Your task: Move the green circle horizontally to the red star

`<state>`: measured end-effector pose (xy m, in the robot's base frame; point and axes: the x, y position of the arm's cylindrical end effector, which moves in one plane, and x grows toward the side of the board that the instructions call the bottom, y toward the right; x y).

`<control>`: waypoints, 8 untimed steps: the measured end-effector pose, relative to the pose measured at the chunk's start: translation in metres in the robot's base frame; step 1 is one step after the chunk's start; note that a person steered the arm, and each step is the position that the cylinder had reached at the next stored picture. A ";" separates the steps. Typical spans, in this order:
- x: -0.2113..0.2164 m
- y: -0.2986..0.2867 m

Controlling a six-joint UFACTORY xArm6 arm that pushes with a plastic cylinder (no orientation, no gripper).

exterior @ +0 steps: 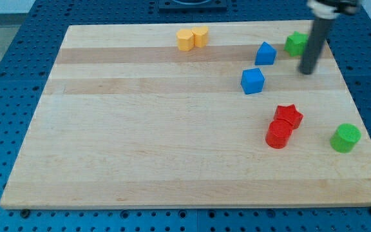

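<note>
The green circle (346,138) is a green cylinder near the board's right edge, low in the view. The red star (288,115) lies to its left, touching a red cylinder (279,135) just below it. My tip (308,71) is at the view's upper right, well above the green circle and up and to the right of the red star. It touches no block. The rod rises from it to the view's top edge.
A green star-like block (295,43) sits just left of the rod near the top. Two blue blocks (265,53) (252,81) lie left of my tip. Two yellow-orange blocks (185,39) (200,36) touch at the top centre. The wooden board (140,142) rests on a blue pegboard.
</note>
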<state>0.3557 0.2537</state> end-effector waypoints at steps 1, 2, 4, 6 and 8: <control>0.000 0.003; -0.012 -0.011; -0.022 -0.031; -0.051 -0.031; -0.060 -0.031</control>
<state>0.2954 0.2230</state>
